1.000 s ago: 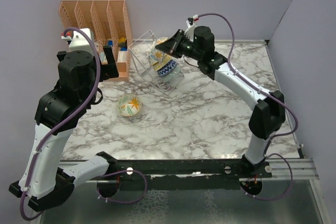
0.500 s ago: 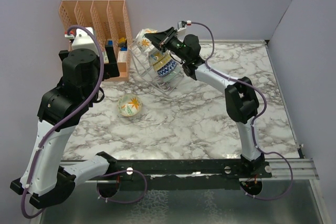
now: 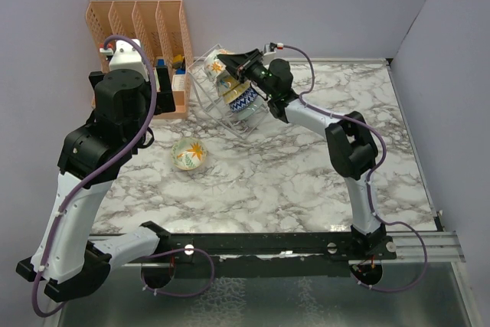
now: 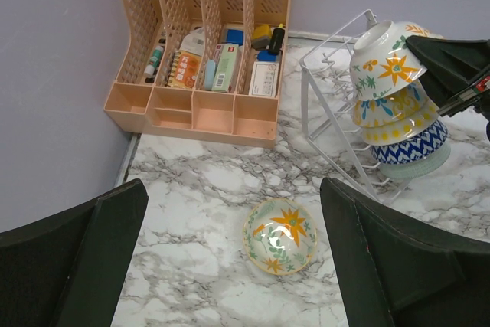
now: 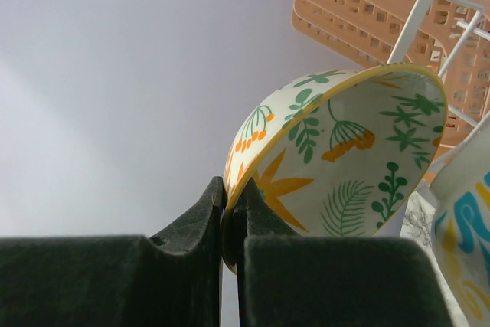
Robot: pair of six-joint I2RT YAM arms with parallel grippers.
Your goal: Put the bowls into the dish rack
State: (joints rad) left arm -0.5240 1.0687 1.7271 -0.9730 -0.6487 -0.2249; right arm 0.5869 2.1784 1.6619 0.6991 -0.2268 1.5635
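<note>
My right gripper [image 5: 232,197] is shut on the rim of a cream bowl [image 5: 344,158] with orange-green leaf prints. It holds that bowl [image 3: 217,65] tilted at the far left end of the wire dish rack [image 3: 200,91], above the bowls standing in it. In the left wrist view the held bowl [image 4: 387,59] sits over a yellow-printed bowl [image 4: 390,109], a blue-patterned bowl [image 4: 409,143] and a teal one [image 4: 417,168]. Another cream flower bowl [image 4: 281,236] lies alone on the marble. My left gripper [image 4: 233,183] hangs open high above it, holding nothing.
An orange slotted organizer [image 3: 142,32] with small items stands at the back left, right beside the rack. Purple walls close in the left, back and right sides. The left arm's wrist [image 3: 99,143] looms over the table's left part.
My right gripper has carried the leaf-print bowl leftward to the rack's far end, above the stacked bowls. The left arm has shifted only slightly.
</note>
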